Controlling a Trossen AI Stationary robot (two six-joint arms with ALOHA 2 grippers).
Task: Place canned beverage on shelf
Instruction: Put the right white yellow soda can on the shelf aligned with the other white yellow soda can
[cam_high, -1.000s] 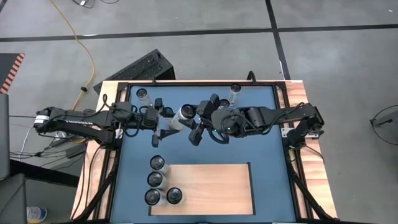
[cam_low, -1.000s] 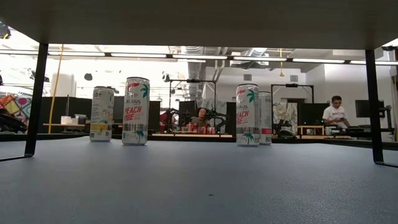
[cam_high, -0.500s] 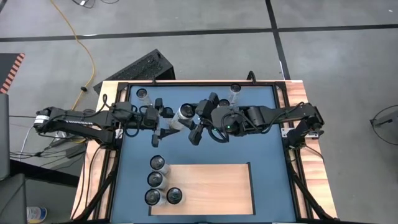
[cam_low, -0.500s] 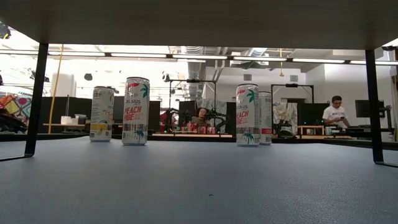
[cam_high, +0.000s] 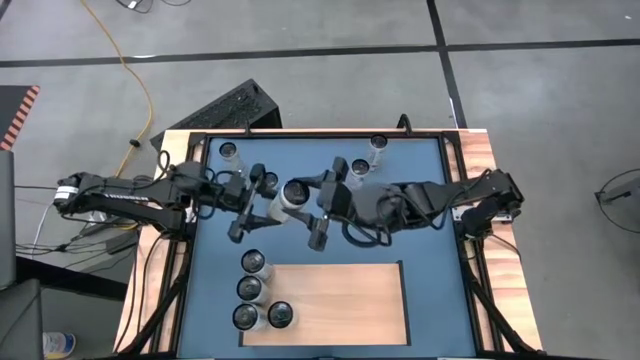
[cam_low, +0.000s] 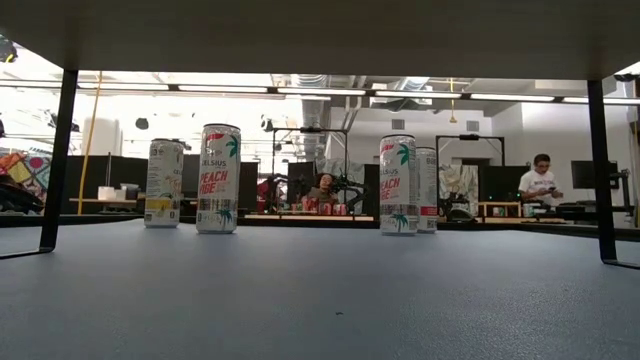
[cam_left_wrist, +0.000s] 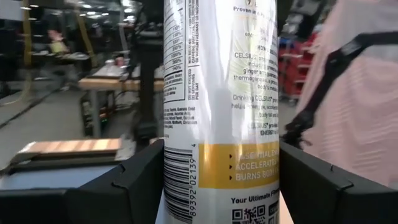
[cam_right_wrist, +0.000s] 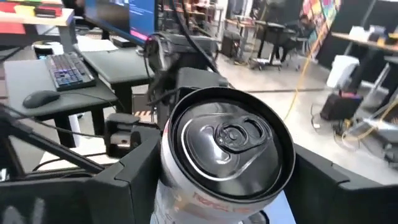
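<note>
Can (cam_high: 290, 193) held aloft over the blue surface (cam_high: 420, 240), roughly upright with a slight tilt, clamped at its sides by the left gripper (cam_high: 260, 203). The right gripper (cam_high: 319, 208) brackets its top; whether it grips cannot be told. The shelf (cam_high: 340, 300) lies toward the table's near edge from both grippers. One shelf; four cans (cam_high: 250, 288) at its left end; apparently four more on the blue, though partly hidden.

2 dark, slim, jointed arms (cam_high: 130, 190) with black cables; matte black angular tool fingers (cam_left_wrist: 134, 177).
</note>
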